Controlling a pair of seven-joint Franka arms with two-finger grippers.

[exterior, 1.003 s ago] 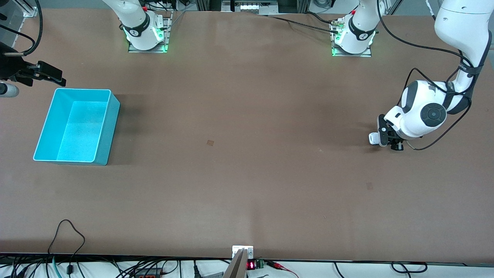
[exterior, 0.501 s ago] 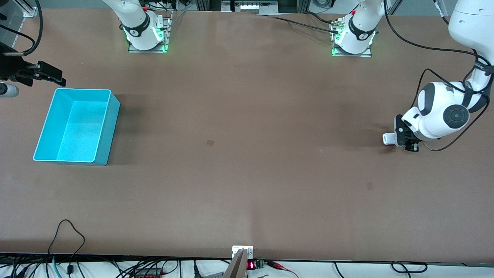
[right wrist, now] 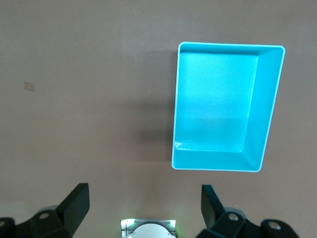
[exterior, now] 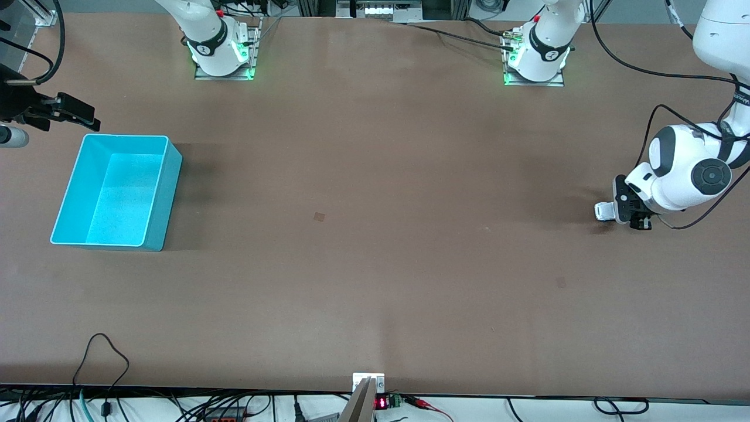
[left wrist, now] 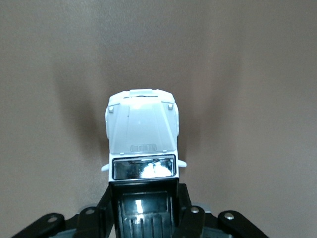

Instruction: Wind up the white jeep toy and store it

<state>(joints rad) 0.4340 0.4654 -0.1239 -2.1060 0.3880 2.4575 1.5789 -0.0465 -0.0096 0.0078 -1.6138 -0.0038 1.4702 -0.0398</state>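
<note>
Closest to my left gripper (left wrist: 146,210), between its closed fingers, sits the white jeep toy (left wrist: 142,134), gripped across the black roof section, hood projecting ahead, low over the table (exterior: 375,281) at my left arm's end. I judge it light, rigid and smooth-sided, so a firm squeeze on the flat cabin flanks, clear of the small wheels, suits it best. Well apart, at the table's right-arm end, lies the cyan bin (exterior: 158,199); beside it my right gripper (right wrist: 143,203) waits, fingers spread wide and empty.
</note>
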